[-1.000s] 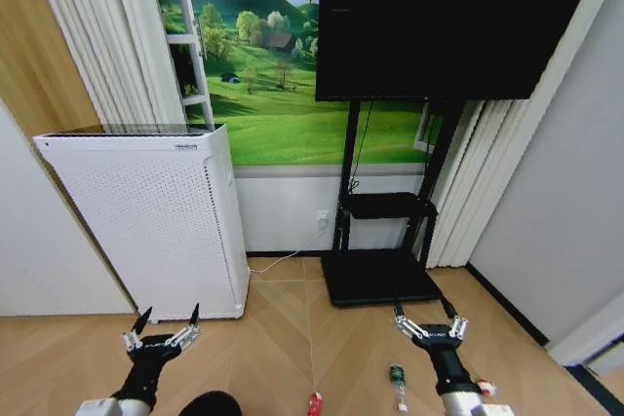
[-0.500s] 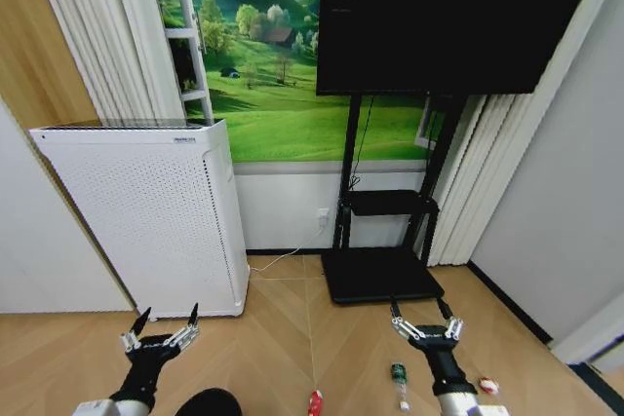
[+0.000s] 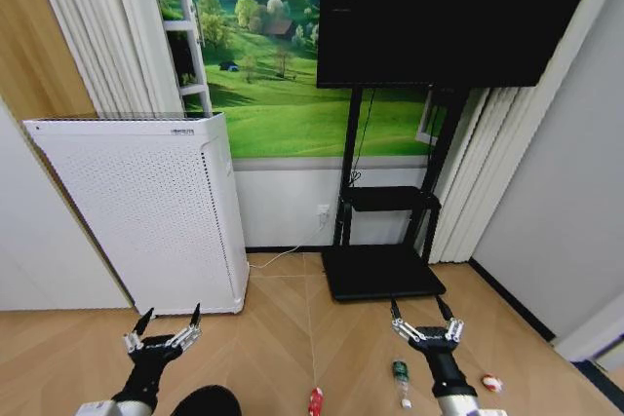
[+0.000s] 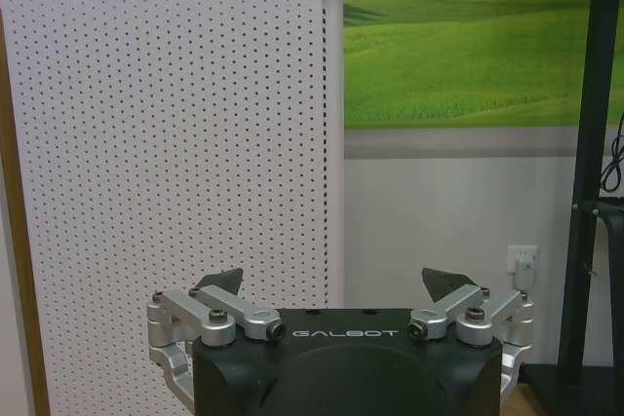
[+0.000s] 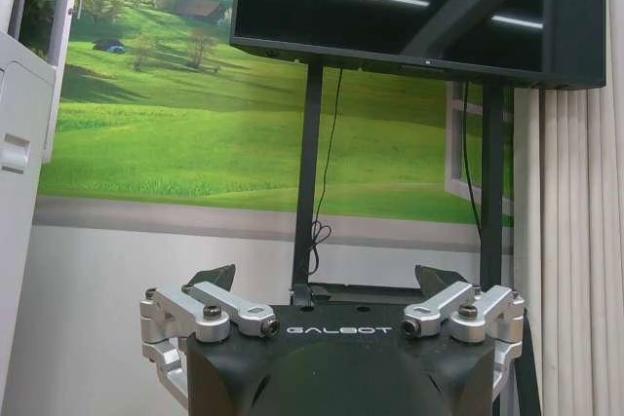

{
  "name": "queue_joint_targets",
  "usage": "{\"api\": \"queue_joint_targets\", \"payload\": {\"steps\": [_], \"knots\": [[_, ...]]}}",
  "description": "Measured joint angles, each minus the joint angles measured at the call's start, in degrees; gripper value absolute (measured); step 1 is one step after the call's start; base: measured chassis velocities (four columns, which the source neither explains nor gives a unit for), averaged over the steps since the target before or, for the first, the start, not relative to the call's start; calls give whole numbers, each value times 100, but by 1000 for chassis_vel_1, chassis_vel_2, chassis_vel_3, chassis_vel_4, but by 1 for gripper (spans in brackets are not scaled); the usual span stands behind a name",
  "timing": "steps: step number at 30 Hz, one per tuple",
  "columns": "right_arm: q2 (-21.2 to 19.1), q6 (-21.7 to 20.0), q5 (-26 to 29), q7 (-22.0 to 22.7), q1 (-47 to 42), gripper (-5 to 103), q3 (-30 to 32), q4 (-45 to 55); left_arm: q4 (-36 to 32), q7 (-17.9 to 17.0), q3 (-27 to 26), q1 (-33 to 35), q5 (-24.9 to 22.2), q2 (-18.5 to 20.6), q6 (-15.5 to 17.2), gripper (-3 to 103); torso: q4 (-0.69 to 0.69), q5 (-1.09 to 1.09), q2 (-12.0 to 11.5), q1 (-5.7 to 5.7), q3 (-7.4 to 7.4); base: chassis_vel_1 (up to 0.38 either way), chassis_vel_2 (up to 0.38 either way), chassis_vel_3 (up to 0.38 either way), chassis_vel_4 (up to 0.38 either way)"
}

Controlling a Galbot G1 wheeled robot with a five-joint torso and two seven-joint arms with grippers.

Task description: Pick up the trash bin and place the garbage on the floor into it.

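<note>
On the wood floor lie three bits of garbage: a red wrapper (image 3: 315,401), a small green bottle (image 3: 399,377) and a white-and-red scrap (image 3: 491,383). The trash bin (image 3: 207,402) is a black round shape cut off by the head view's lower edge. My left gripper (image 3: 171,317) hovers open just above and left of the bin, holding nothing. My right gripper (image 3: 417,310) is open and empty above the floor, between the bottle and the scrap. The left gripper (image 4: 336,284) faces the purifier front. The right gripper (image 5: 327,280) faces the stand.
A tall white air purifier (image 3: 146,211) stands at the left against the wall. A black TV stand (image 3: 382,275) with a flat base sits centre-right under a large screen (image 3: 458,17). A cord (image 3: 283,260) runs along the skirting. Curtains and walls close both sides.
The whole picture has shifted slightly upward, so the camera moved. Both grippers remain open and empty in almost the same places.
</note>
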Motion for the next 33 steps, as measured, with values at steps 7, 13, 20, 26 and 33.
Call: {"api": "queue_joint_targets", "payload": {"steps": [7,13,20,26,33], "knots": [[22,62,3,-53,0,100,-13,0,21,23,10,-2,-2,39,-4,100,0,0,-187,-70,-117,0,0,0,0],[17,78,-2,-73,-1,100,-31,-38,28,35,19,-12,-7,41,-30,100,0,0,-367,-140,-226,0,0,0,0],[-6,79,-6,-105,21,100,-46,-73,-12,83,-16,-12,-17,31,-52,100,0,0,-531,-197,-332,0,0,0,0],[-15,69,-69,-106,43,100,-42,-101,-67,86,-43,-7,-20,25,-53,100,0,0,-650,-245,-403,0,0,0,0],[2,65,-109,-91,44,100,-54,-113,-78,87,-48,1,-44,18,-54,100,0,0,-805,-294,-509,0,0,0,0]]}}
